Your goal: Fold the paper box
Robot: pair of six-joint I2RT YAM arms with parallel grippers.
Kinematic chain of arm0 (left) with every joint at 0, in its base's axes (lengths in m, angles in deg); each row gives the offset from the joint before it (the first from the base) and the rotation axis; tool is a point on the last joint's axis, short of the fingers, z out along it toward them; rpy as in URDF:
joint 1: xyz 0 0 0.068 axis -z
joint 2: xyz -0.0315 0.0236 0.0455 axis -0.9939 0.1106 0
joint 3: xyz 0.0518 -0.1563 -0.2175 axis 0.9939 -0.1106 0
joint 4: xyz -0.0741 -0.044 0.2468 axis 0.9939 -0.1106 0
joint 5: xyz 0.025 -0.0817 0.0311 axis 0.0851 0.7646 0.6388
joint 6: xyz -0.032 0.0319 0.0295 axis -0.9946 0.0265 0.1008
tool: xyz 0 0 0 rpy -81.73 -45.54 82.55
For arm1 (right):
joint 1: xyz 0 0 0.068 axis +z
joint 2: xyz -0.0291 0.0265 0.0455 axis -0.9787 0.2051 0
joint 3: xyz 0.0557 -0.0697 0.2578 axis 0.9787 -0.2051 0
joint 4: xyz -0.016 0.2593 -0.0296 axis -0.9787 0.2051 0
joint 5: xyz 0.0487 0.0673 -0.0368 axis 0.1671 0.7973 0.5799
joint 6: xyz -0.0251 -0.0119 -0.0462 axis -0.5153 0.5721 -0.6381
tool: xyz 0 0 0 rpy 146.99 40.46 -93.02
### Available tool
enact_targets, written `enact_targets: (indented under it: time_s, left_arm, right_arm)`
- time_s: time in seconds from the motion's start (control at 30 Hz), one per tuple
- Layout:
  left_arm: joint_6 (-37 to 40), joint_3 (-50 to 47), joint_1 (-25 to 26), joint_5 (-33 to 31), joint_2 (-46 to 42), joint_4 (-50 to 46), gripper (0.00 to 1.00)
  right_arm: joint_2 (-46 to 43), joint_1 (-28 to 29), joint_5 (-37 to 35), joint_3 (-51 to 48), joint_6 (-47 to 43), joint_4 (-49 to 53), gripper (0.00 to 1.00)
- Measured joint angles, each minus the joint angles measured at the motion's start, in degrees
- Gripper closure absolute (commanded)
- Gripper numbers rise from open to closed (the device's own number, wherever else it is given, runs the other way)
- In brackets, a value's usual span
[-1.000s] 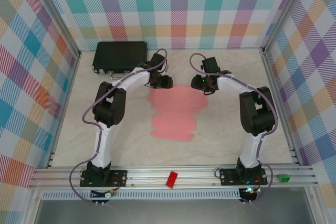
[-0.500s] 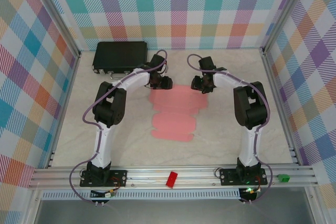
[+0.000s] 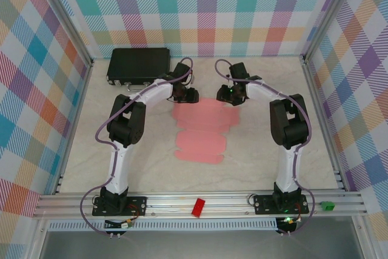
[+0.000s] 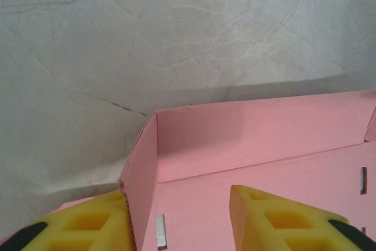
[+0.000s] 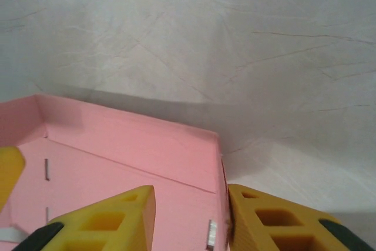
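The paper box point(image 3: 203, 128) is a light-pink die-cut sheet lying mostly flat mid-table, with its far flaps raised. In the left wrist view its back wall point(image 4: 252, 133) and left side wall point(image 4: 141, 168) stand up and meet at a corner. My left gripper point(image 4: 176, 204) is open astride that side wall, with the left finger against the wall's outside. In the right wrist view the box's far right corner point(image 5: 176, 145) is raised. My right gripper point(image 5: 191, 198) is open astride the right wall, right finger touching it. Both grippers, left point(image 3: 189, 95) and right point(image 3: 224, 94), are at the sheet's far end.
A black hard case point(image 3: 138, 65) sits at the back left, just behind the left arm. A small red block point(image 3: 197, 207) lies on the front rail and a green piece point(image 3: 327, 205) at its right end. Checked walls enclose the table.
The right arm swung left and its gripper came in to the box's far right corner. Both pairs of jaws narrowed a little. The left arm stayed put.
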Motion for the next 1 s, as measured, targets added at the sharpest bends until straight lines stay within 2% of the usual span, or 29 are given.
enact_targets:
  time_s: [0.27,0.47,0.6,0.73,1.0]
  left_arm:
    - [-0.39,-0.13,0.0,1.57,0.0,0.63,0.63]
    - [-0.44,-0.13,-0.02,3.34,0.0,1.05,0.61]
    - [-0.37,-0.11,-0.02,4.04,0.0,1.03,0.56]
    - [-0.15,-0.11,-0.02,3.82,-0.31,0.79,0.48]
    - [1.07,-0.94,-0.17,-0.15,-8.63,-0.59,0.33]
  right_arm:
    - [1.88,0.0,4.87,2.99,-1.27,-0.15,0.63]
    - [4.42,0.0,7.15,4.37,-1.29,-0.04,0.62]
    - [4.39,0.0,7.04,4.37,-1.29,0.11,0.61]
    - [2.93,-0.02,4.83,3.48,-1.49,0.15,0.57]
    - [-11.96,-0.87,-0.42,-4.44,-3.21,-0.15,0.49]
